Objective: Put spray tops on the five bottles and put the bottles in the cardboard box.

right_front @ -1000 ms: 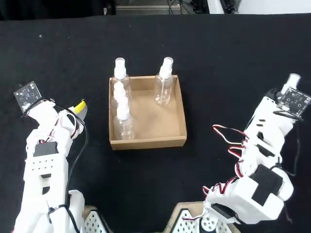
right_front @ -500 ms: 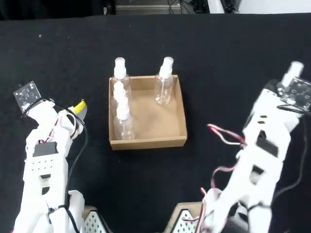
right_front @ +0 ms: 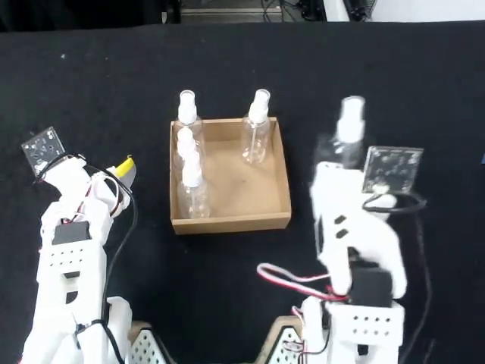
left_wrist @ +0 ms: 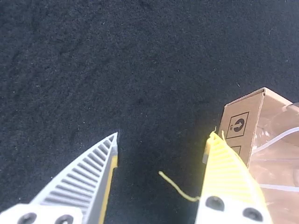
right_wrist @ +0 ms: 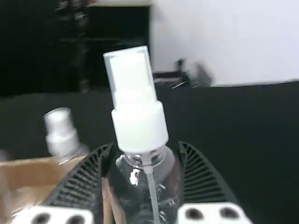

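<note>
As far as progress goes: 4 of 5 bottles stand in the cardboard box (right_front: 231,222), all w/ spray tops on, so imo only the last drop-in is left.
Box: roughly mid-table (right_front: 341,68), open top.
Left wall row: back-left bottle (right_front: 187,115), middle bottle (right_front: 186,145) and front bottle (right_front: 193,189), packed close along that wall.
4th bottle (right_front: 256,136): back-right corner of the box. W/ everything hugging the walls, the middle and front-right floor is free, prob on purpose.
Fifth bottle (right_wrist: 140,140): upright, spray top on, held up off the table between the box and the table's right edge, near the box's right wall.
Right gripper (right_front: 345,163): clamped on the fifth bottle's clear body just under the neck, one jaw on each side. Gripping there keeps the top free and the bottle vertical.
Left gripper (left_wrist: 162,136): jaws wide apart, nothing in them, low over bare table just beside the box's left wall. Looks parked out of the way, tbh.
Next (guess): carry it over the right wall and set it down in the free spot.
Risk: clipping the wall or knocking the 4th bottle. These bottles look light and tippy.
</note>
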Robot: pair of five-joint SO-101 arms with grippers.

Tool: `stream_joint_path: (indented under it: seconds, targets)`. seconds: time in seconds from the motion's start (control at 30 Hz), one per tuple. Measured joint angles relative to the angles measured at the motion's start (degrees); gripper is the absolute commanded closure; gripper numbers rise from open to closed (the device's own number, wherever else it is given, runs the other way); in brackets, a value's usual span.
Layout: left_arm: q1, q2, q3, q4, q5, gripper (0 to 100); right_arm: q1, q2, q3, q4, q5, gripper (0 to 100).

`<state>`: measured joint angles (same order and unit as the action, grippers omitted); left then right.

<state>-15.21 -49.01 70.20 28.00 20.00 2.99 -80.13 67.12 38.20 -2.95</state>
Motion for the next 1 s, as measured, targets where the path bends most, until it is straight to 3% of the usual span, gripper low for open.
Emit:
stream_joint_path:
  seconds: [0.2,0.37,0.53,0.77,1.0]
  targets:
    - [0.0,0.0,0.0,0.0,0.0,72,-10.8,-1.1,9.0,-6.1,-2.7,92.0]
    - [0.0,0.0,0.0,0.0,0.0,72,-15.8,-1.1,12.7,-10.8,-2.8,92.0]
    - [0.0,0.0,0.0,0.0,0.0,72,-18.0,-1.1,13.2,-12.7,-2.8,92.0]
    - [0.0,0.0,0.0,0.0,0.0,72,-18.3,-1.1,24.5,-24.9,-2.8,96.0]
    - [0.0,0.0,0.0,0.0,0.0,72,-18.3,-1.1,26.5,-26.3,-2.8,94.6]
